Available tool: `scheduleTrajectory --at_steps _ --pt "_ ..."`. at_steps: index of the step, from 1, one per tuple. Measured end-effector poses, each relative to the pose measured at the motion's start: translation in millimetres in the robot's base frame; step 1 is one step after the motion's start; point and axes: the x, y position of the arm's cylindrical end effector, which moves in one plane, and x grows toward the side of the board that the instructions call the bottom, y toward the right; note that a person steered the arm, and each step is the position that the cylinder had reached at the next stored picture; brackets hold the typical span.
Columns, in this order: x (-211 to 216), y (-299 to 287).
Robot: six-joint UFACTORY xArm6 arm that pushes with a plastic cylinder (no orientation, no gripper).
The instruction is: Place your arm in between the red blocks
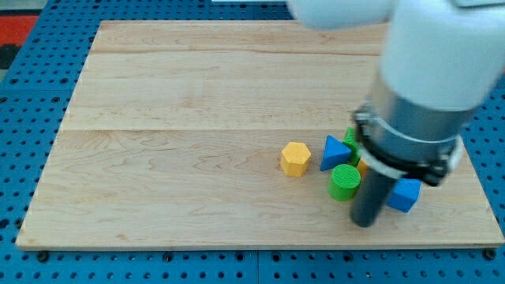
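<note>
Here my tip (363,223) moved quickly, low over the wooden board (197,158) near its bottom-right corner; no gripper fitted, just the bare rod. Just beside it on the view's right lay a blue block (405,194), shape unclear; on its upper left stood a green cylinder (344,181). Farther up sat a blue triangular block (334,152), a yellow hexagonal block (295,158) to its left, and another green block (351,137), mostly hidden. No red blocks showed; presumably the arm body covered them, so placement between them was unverifiable.
</note>
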Motion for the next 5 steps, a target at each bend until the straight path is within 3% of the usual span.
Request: scheduleTrajectory --at_steps 1,3,5 --pt "-6 10" --pt "-67 2" --pt "-77 26"
